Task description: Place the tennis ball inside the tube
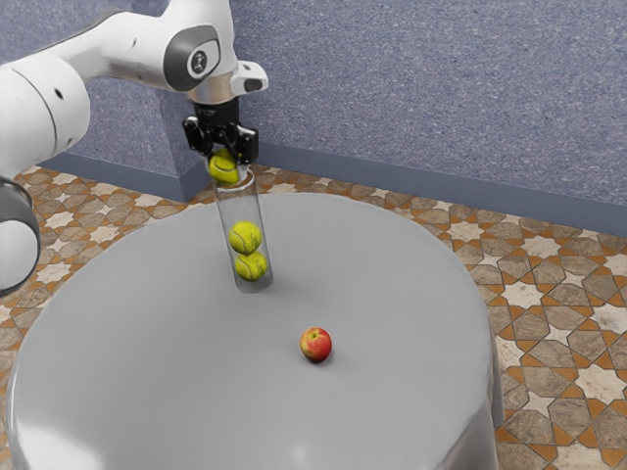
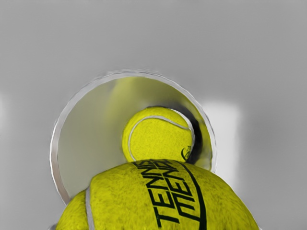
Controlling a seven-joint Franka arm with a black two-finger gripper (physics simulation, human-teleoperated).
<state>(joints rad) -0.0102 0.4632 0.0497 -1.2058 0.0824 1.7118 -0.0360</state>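
The black tool (image 1: 221,145) grips a yellow felt tennis ball (image 1: 223,168) above the clear cylindrical tube (image 1: 238,209), partly hiding its rim from the wrist view; open grey surface (image 1: 147,333) separates tube and red-yellow apple (image 1: 315,345).

You get even, bright light with soft shadows. White glare on the table (image 1: 157,392) at the exterior view's lower left; paler glare beside the tube (image 2: 54,143) in wrist view.

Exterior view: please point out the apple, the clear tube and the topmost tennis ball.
Apple (image 1: 315,345): exterior view, middle of its skin.
Clear tube (image 1: 238,208): exterior view, its upper wall.
Topmost tennis ball (image 1: 223,169): exterior view, middle of its visible side.
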